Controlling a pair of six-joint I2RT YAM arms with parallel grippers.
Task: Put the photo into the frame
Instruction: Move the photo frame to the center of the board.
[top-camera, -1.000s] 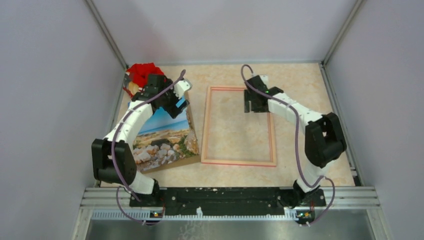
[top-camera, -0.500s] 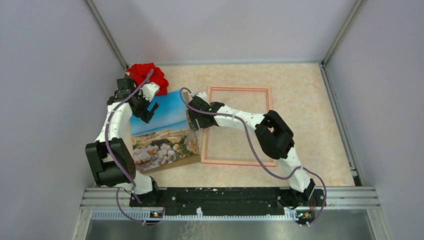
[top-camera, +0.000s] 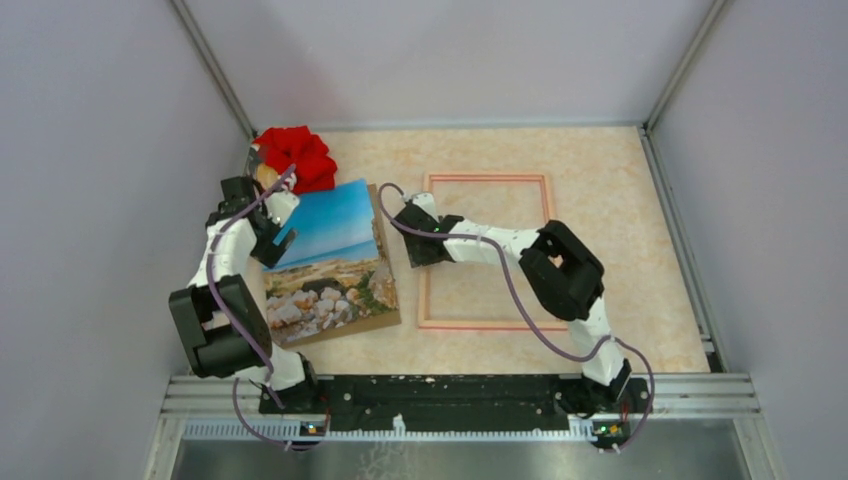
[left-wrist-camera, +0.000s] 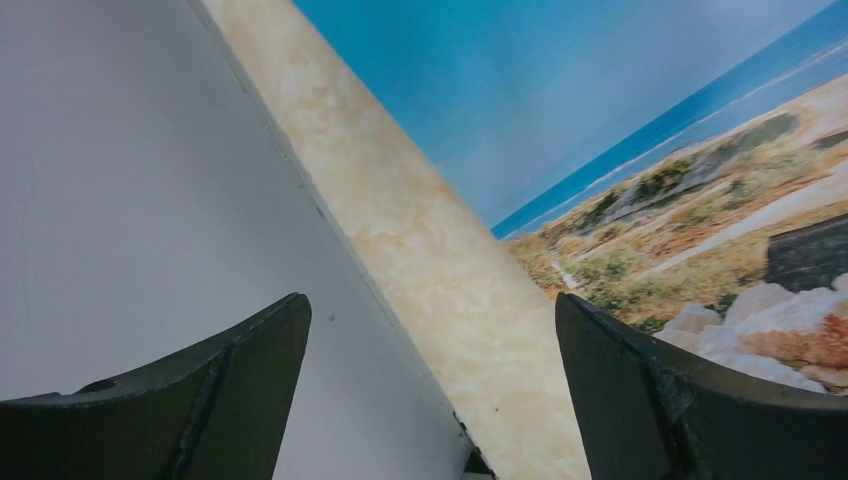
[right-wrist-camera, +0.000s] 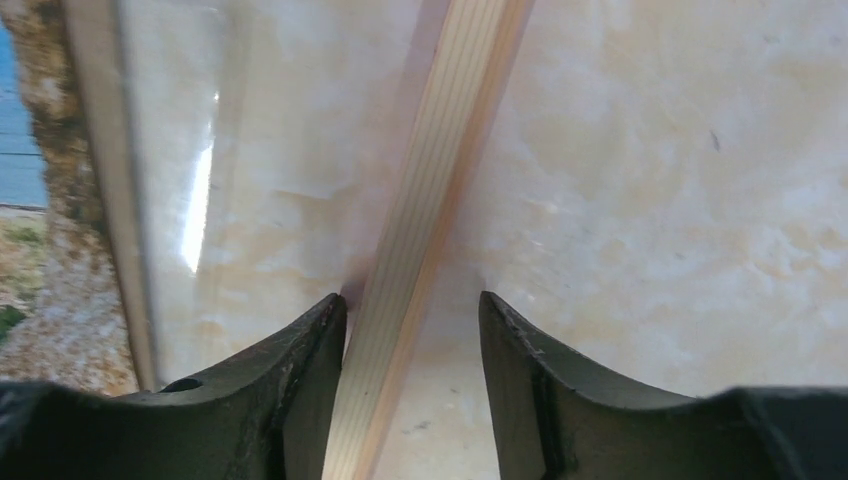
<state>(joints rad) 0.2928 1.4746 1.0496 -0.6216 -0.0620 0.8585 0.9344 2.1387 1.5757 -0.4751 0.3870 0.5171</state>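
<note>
The photo (top-camera: 330, 250), blue sky and sea over a rocky coast, lies face up at the left on a brown backing board (top-camera: 385, 322). In the left wrist view the photo (left-wrist-camera: 650, 120) fills the upper right. The frame (top-camera: 549, 250), pale side up, lies flat to its right. My right gripper (top-camera: 418, 250) is down on the frame's left rail. In the right wrist view the rail (right-wrist-camera: 440, 180) runs between the open jaws of my right gripper (right-wrist-camera: 412, 310), against the left finger and apart from the right one. My left gripper (top-camera: 280, 238) hangs wide open and empty by the photo's left edge, and in the left wrist view my left gripper (left-wrist-camera: 430, 310) shows the grey wall and a strip of table between its fingers.
A red bunched object (top-camera: 297, 155) sits in the back left corner behind the photo. Grey walls (top-camera: 120, 200) close in the table on three sides. The left wall (left-wrist-camera: 150, 200) is close beside my left gripper.
My right arm swung from the frame's top rail to its left rail, and the jaws narrowed. The frame shifted to the right. My left arm drew back left off the photo.
</note>
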